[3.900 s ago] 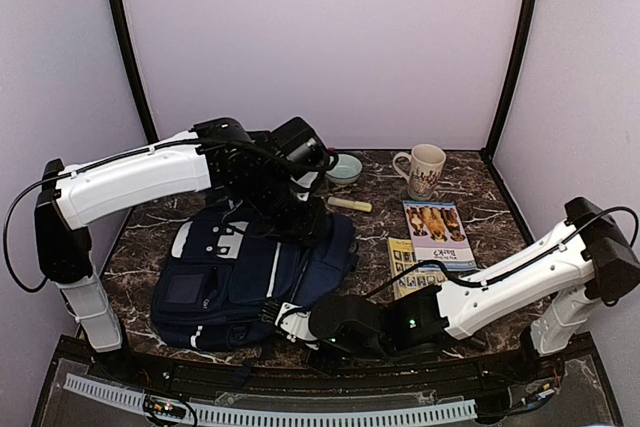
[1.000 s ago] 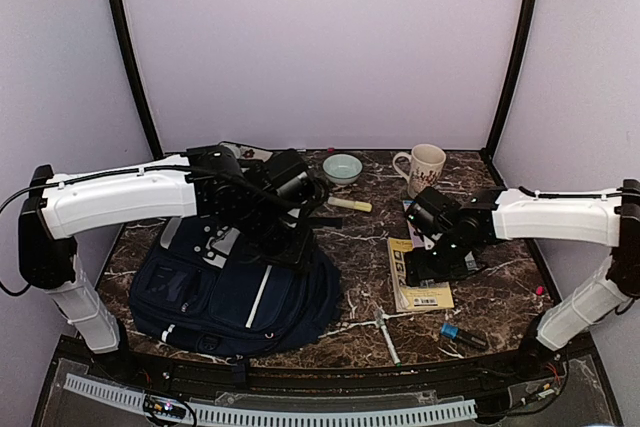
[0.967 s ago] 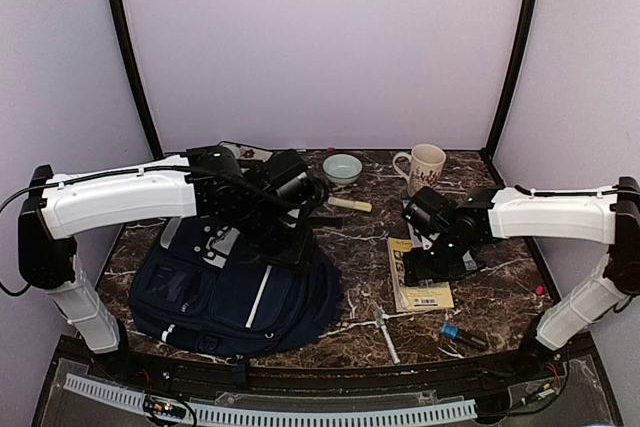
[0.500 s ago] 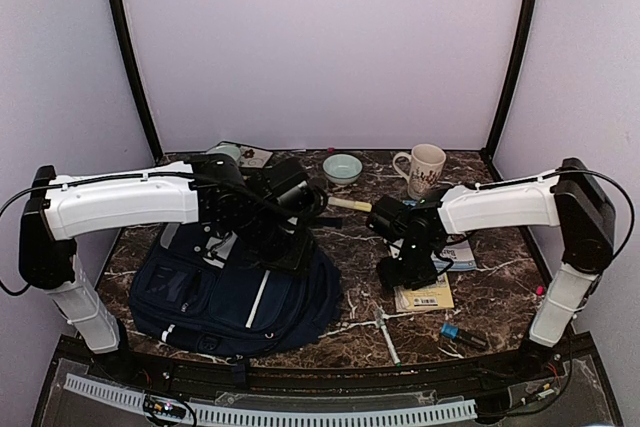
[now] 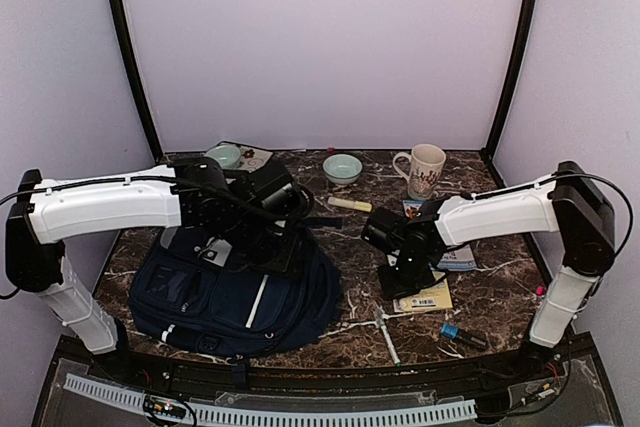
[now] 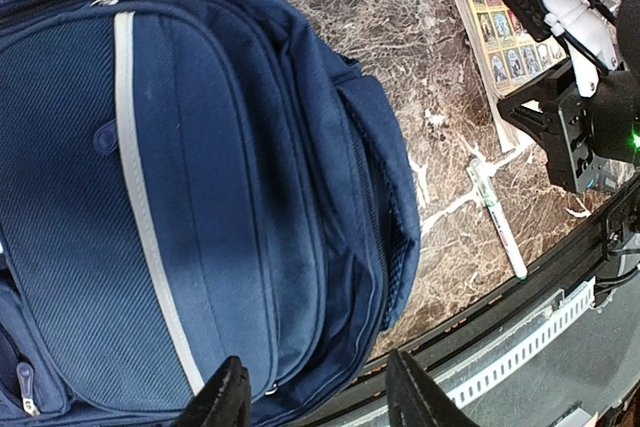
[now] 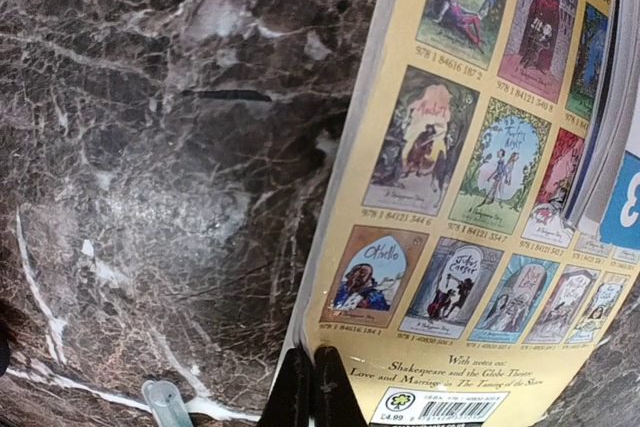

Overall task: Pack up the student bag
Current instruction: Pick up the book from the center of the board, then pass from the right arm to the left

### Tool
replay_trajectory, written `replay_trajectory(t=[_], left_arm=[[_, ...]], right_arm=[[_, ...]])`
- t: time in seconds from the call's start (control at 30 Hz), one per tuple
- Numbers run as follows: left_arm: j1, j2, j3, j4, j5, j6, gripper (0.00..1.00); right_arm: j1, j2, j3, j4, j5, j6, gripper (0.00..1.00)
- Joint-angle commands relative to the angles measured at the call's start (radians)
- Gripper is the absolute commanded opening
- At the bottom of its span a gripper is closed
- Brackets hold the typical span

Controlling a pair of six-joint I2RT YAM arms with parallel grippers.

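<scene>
Since a second ago the right arm is sitting further left with its jaws now closed, and the left arm is sitting pulled back a little toward its own side.

Far left, the student bag is lying flat on the near-left part of the dark marble table, navy with thin white stripes, zips closed as far as the left wrist view shows. The left gripper is hanging over the bag's right half, fingers spread apart above the bag's near edge, gripping nothing.

At the back left, the back-left bowl is sitting near the wall. Further right, the centre bowl is standing at the back, and a yellow stick is lying just in front of it.

A white pen is lying near the front edge, between the bag and the yellow book.

The right gripper is pointing down at the book's left edge, fingers pressed together right at the cover's edge. Cannot tell if any of the cover is caught between them. The yellow book is lying back cover up, barcode showing. A blue book is overlapping its right side.

The mug is standing upright at the back right. A blue marker is lying near the front right, apart from the books.
</scene>
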Motion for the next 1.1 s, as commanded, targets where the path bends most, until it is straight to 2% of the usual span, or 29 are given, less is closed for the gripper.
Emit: replay_trajectory(t=[0.0,0.23,0.4,0.43,0.83,1.07], left_arm=[[-0.004,-0.069,-0.045,0.007,-0.004,-0.029,0.49],[-0.004,-0.087,-0.028,0.006,-0.014,-0.03,0.54],[-0.002,-0.085,0.025,-0.019,-0.053,-0.051,0.72],[-0.002,-0.082,0.038,-0.023,-0.058,-0.049,0.73],[0.018,-0.046,0.161,0.021,-0.046,0.005,0.74],[0.098,-0.112,0.156,0.12,0.041,-0.059,0.73]], right_arm=[[0.005,0.01,-0.085,0.034,0.013,-0.011,0.0],[0.038,-0.104,0.027,0.015,0.012,-0.068,0.0],[0.055,-0.216,0.045,0.073,-0.01,-0.05,0.0],[0.055,-0.233,0.04,0.082,-0.018,-0.037,0.0],[0.059,-0.418,0.031,0.18,-0.022,0.012,0.0],[0.06,-0.506,0.047,0.228,-0.042,-0.001,0.0]])
